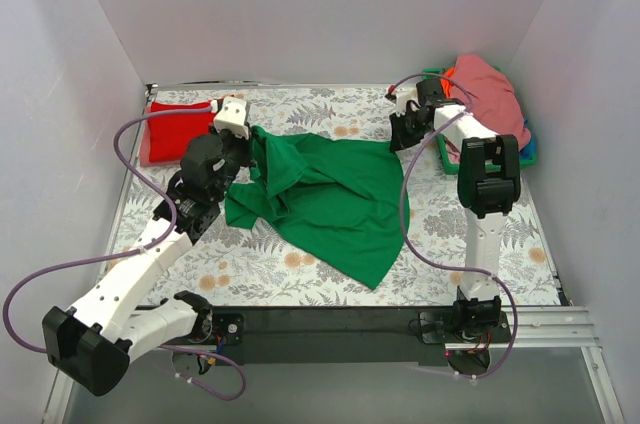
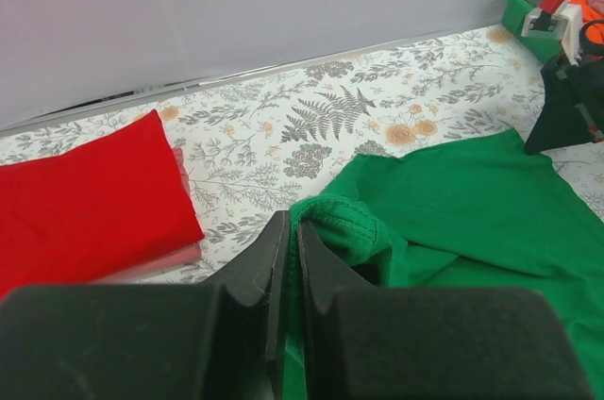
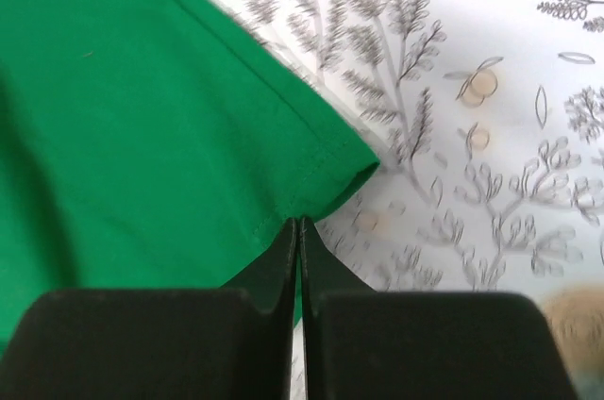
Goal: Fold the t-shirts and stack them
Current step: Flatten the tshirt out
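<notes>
T-shirt (image 1: 335, 199), bright green, sprawled rumpled in middle of floral table (image 1: 480, 234); red t-shirt (image 1: 172, 130) folded flat at far left corner. Left gripper (image 2: 289, 235) pinching its ribbed edge, right gripper (image 3: 300, 228) clamped on stitched hem at opposite side.

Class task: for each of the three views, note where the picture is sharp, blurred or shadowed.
Top external: even light, sharp, faint shadows around the green shirt. Left wrist: shirt sharp, the left gripper near the lens soft. Right wrist: hem crisp, table blurred lower right.
</notes>
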You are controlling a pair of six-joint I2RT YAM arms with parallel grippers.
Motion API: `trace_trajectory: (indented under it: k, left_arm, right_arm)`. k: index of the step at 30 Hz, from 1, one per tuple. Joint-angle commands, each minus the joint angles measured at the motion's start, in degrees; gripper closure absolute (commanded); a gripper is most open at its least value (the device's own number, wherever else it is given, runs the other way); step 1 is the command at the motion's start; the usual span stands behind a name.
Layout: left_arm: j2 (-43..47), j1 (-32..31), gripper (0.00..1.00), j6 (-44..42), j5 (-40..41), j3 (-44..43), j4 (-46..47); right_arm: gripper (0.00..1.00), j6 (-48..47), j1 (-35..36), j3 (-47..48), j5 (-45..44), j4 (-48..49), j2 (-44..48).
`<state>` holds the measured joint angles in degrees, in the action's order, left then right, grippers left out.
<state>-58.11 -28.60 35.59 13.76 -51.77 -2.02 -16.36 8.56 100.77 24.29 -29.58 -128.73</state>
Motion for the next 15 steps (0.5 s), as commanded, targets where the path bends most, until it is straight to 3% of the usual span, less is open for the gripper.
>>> trace_trajectory:
  k: [1,8,15]
  left_arm:
    - [3.61,0.39,1.0,-0.79,1.01,-4.56,0.18]
    - [8.52,0.39,1.0,-1.75,1.89,-9.48,0.26]
    - [14.24,0.39,1.0,-4.13,-1.54,-17.3,8.42]
  right_arm:
    - [0.99,-2.97,0.41,-1.01,-0.21,-2.67,11.37]
    - [0.99,-6.66,0.41,-2.6,1.72,-5.57,31.75]
    - [0.99,-12.63,0.41,6.88,-1.0,-8.03,46.01]
